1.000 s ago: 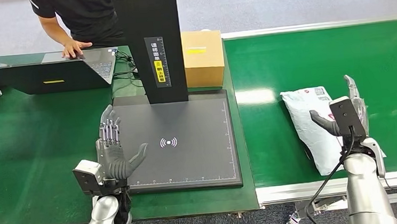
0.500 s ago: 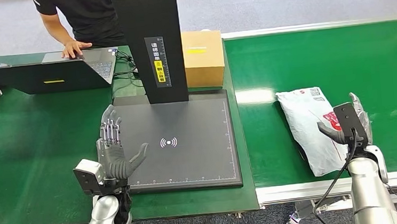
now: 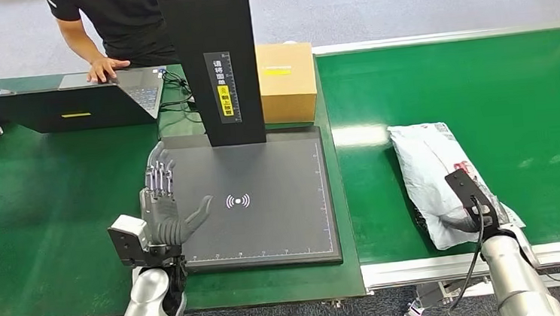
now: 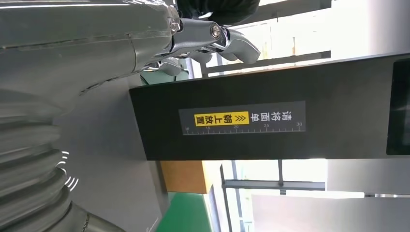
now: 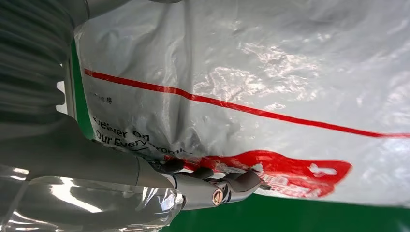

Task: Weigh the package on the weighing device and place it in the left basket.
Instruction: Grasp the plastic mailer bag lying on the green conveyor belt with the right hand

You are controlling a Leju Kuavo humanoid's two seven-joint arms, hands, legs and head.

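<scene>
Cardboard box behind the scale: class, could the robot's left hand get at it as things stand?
Probably not easily: the black upright column stands between the left hand and the cardboard box, so it would have to go round.

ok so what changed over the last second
The right hand came down and back toward the robot along the white package, and its fingers now press on the plastic at the near end. The package shifted slightly on the green belt. The left hand stays open beside the scale, barely moved.
</scene>
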